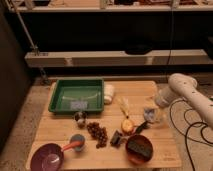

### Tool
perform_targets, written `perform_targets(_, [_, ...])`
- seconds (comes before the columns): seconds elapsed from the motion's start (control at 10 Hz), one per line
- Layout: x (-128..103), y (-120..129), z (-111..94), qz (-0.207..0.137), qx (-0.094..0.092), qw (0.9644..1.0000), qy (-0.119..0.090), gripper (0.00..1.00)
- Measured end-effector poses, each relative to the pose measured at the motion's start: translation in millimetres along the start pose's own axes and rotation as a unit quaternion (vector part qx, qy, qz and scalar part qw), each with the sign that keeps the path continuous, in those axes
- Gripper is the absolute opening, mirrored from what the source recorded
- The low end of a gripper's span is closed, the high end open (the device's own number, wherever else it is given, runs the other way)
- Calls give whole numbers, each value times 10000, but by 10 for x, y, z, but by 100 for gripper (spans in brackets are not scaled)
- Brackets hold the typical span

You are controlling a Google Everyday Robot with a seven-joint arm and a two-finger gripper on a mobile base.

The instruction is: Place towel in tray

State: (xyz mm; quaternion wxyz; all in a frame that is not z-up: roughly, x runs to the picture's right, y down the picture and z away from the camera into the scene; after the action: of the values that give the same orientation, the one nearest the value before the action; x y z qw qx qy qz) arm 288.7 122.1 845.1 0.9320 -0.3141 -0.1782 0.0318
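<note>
The green tray (pixel 75 95) sits at the back left of the wooden table (pixel 135 90), with a small pale item inside. The white rolled towel (pixel 108 93) lies on the table, touching the tray's right edge. My white arm (pixel 182 90) reaches in from the right. My gripper (pixel 157 106) is at the table's right side, just above a grey-blue crumpled packet (pixel 150 115), well to the right of the towel and apart from it.
The front of the table holds a purple bowl (pixel 47 157), a blue cup with an orange spoon (pixel 77 142), a dark cluster of small fruit (pixel 97 132), an orange fruit (pixel 127 125), a brown bowl (pixel 139 147) and a small can (pixel 80 117). Shelving stands behind.
</note>
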Motion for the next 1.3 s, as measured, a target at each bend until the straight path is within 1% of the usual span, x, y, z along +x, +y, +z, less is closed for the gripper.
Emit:
perform_targets(0.1, [3,35,-50,12,-75,10000,30,80])
perform_targets(0.3, [5,79,6,20,-218,9998,25,80])
perform_targets(0.5, [104,156,263,73,-373,9993,-39,80])
perform_targets(0.7, [165,179,525,68,-452,9989,-78,78])
perform_targets(0.8, [158,159,628,27,-468,9989,-58,70])
perform_targets(0.9, [158,135,639,1,-427,9991,-30,59])
perform_targets(1.0, [152,144,619,-17,-433,9991,-5,49])
perform_targets(1.2, [46,102,450,-113,-406,9991,71,28])
perform_targets(1.3, [12,81,363,-140,-368,9992,91,21])
